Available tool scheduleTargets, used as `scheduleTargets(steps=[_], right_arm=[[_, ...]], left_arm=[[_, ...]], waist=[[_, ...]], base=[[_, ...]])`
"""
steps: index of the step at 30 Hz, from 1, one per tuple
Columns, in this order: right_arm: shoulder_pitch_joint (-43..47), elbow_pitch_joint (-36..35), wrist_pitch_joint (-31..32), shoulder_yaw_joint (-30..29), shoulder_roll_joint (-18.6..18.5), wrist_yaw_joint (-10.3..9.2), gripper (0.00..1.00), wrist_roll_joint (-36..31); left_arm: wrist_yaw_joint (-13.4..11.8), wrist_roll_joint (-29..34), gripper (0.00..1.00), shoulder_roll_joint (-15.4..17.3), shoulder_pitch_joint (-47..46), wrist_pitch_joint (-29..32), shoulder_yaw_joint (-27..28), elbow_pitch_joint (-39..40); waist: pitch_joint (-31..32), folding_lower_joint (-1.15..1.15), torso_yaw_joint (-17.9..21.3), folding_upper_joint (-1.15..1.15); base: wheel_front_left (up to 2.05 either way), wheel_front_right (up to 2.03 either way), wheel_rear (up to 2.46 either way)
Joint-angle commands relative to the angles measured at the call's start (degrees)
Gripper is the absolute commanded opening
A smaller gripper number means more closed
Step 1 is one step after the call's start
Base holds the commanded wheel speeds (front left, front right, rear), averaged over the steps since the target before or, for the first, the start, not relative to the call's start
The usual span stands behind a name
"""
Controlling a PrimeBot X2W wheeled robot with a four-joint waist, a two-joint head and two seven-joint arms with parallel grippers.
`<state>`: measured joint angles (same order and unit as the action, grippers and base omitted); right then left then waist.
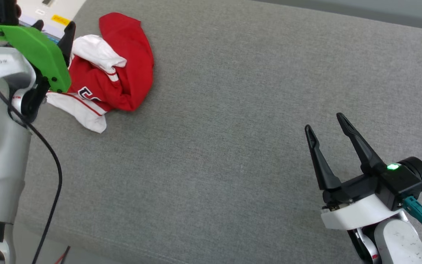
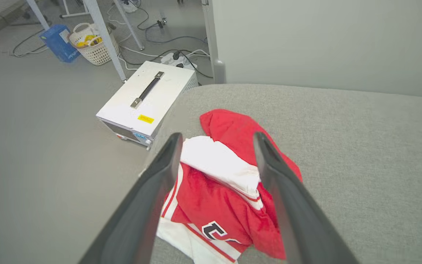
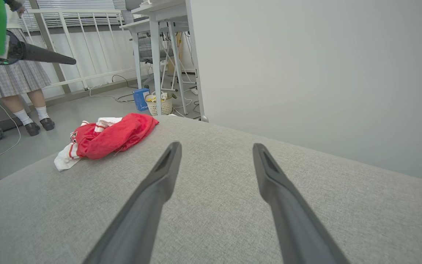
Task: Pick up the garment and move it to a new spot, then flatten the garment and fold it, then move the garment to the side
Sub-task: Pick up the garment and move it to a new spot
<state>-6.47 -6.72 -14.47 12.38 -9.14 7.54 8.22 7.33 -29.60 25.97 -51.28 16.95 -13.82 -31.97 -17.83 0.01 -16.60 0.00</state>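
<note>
Two grippers are empty and spread wide. The left gripper hangs well clear of the garment, its fingers straddling the white sleeve fold in the left wrist view; the tips are not touching the cloth. The right gripper hovers well apart from the garment, to its right and nearer the robot, over bare grey cushion.

The garment lies crumpled in a heap near the cushion's edge, with a white sleeve folded over the bunched red body and a bit of black lettering showing. A white box sits on the floor just beyond the garment.

The step in hand looks like the first pick-up. To do it well, the left gripper should come straight down on the garment's thickest bunch, where red meets white sleeve, and close on several layers so the heap rises as one. Pinching a lone sleeve would probably let the rest of the garment trail and drag, and pressing too deep could snag the cushion under the garment. Lift the garment clear before carrying it away from the edge beside it.
</note>
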Motion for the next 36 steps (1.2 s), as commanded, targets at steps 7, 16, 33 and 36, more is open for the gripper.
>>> scheduleTargets(steps=[7, 16, 33, 36], right_arm=[[-3.43, 0.35, -0.52, 1.58, -1.76, -0.05, 1.0, 0.47], [-5.87, 0.56, -0.52, 2.62, -2.96, -0.05, 1.0, 0.85], [-5.8, 2.26, -0.52, 2.11, -2.3, -0.05, 1.0, 1.63], [-4.51, 2.58, -0.52, 1.73, -1.76, -0.05, 1.0, 1.92]], left_arm=[[0.15, -11.5, 1.0, 4.8, -3.71, 18.66, -11.09, -0.38], [0.15, -15.76, 1.0, 6.63, -4.14, 25.48, -18.02, -6.46], [0.15, -16.4, 0.0, 7.24, -5.41, 16.59, -27.65, -13.18], [0.15, -15.96, 0.0, 8.57, -6.81, 11.18, -28.36, -12.07]], waist=[[-5.62, -0.01, 4.7, 0.0], [-9.94, -0.01, 7.64, 0.0], [-8.38, -0.01, 7.2, 0.0], [-5.79, -0.01, 6.73, 0.0]], base=[[0.0, 0.0, 0.0], [0.0, 0.0, 0.0], [0.0, 0.0, 0.0], [0.0, 0.0, 0.0]])
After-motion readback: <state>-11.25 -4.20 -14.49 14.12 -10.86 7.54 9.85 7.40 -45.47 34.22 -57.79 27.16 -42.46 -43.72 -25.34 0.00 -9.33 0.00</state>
